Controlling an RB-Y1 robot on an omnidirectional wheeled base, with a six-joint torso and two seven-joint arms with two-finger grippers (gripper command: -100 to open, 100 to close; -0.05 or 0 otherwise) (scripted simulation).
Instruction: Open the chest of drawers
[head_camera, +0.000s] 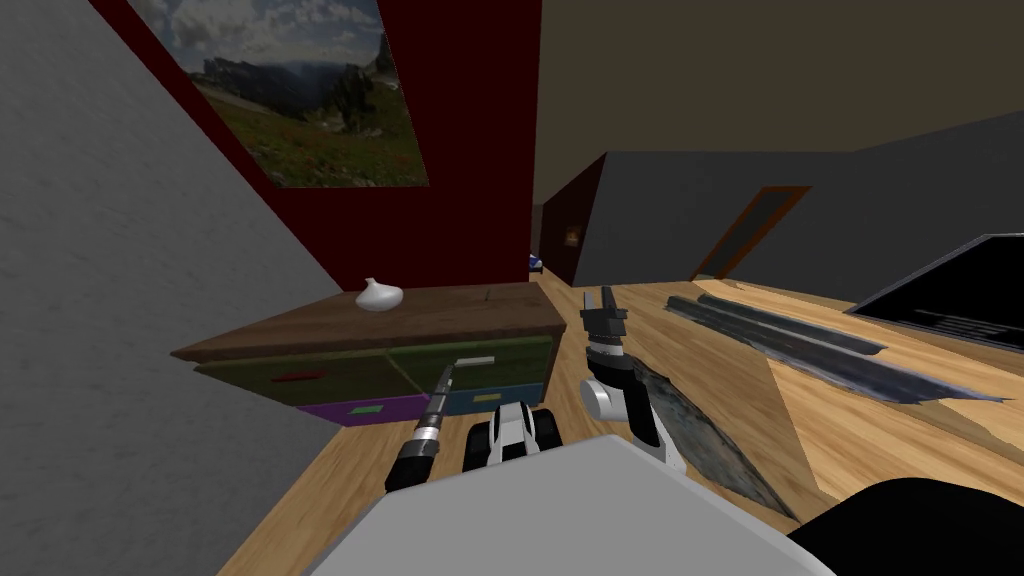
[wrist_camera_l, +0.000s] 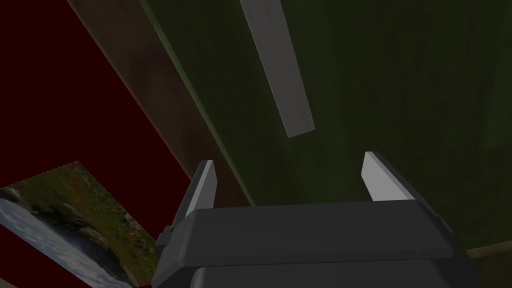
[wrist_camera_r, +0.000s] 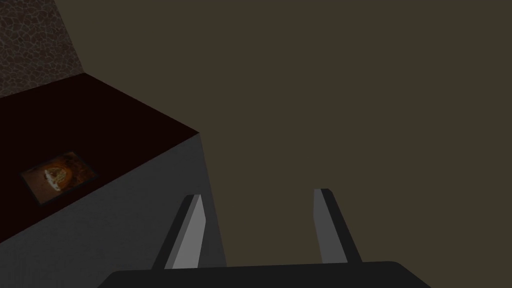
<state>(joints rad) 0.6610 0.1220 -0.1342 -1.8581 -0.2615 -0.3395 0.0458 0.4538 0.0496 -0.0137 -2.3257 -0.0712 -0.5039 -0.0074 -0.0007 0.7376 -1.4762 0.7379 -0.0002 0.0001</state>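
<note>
The chest of drawers has a brown top, two dark green upper drawers and a purple and a blue lower one. My left gripper is at the right green drawer, just short of its grey bar handle. In the left wrist view the gripper stands open, and the handle lies a little ahead of its fingertips on the green front, nothing between the fingers. My right gripper is raised to the right of the chest, open and holding nothing.
A white vase stands on the chest's top. A dark red wall with a landscape picture is behind it, and a grey wall runs close on the left. Long dark slabs lie on the wooden floor to the right.
</note>
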